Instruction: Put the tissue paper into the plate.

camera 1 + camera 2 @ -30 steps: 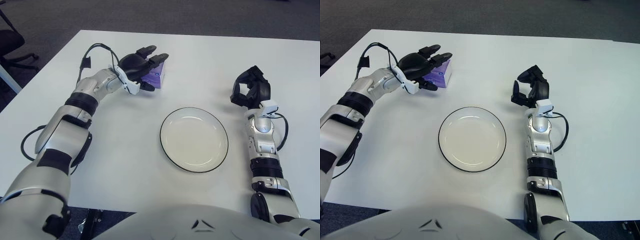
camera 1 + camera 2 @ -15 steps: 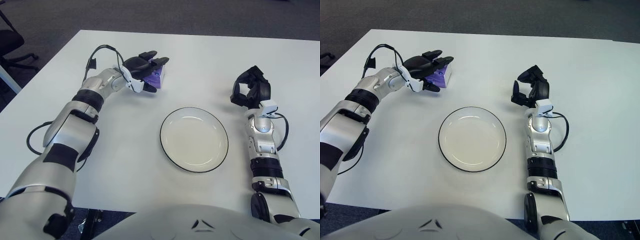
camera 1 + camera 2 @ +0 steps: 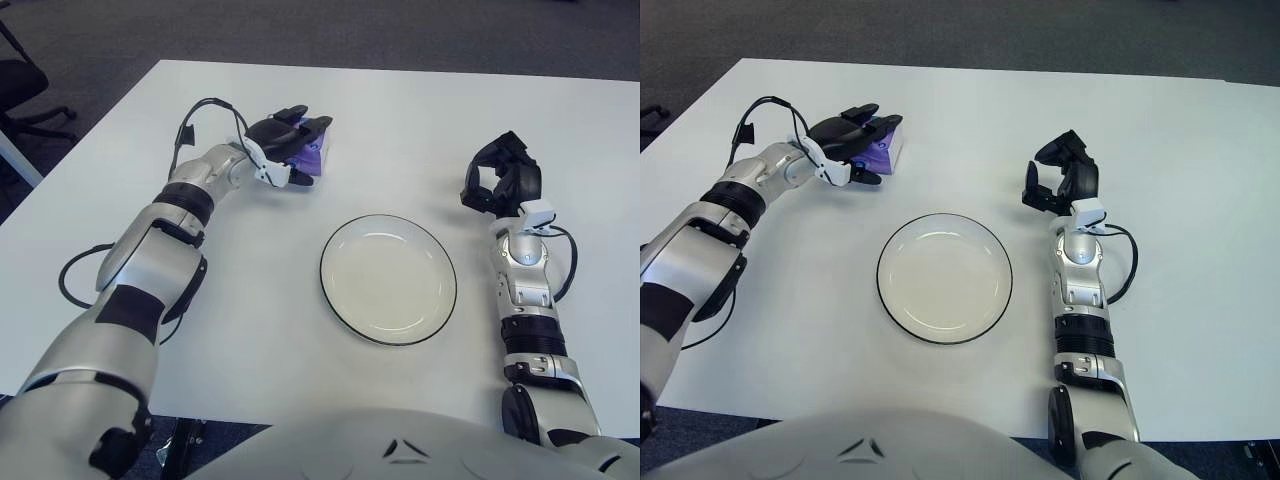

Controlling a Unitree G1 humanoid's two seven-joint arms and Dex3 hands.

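The left hand [image 3: 285, 143] lies over the purple tissue pack [image 3: 311, 153], fingers curled around it. The empty plate [image 3: 388, 279] sits nearby; the right hand [image 3: 500, 180] shows right of it, fingers loosely bent, holding nothing

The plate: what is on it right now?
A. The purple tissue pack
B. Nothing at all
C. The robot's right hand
B. The plate is bare, and the purple tissue pack sits on the table up and to its left, under the fingers of the left hand, while the right hand shows off to the plate's right.
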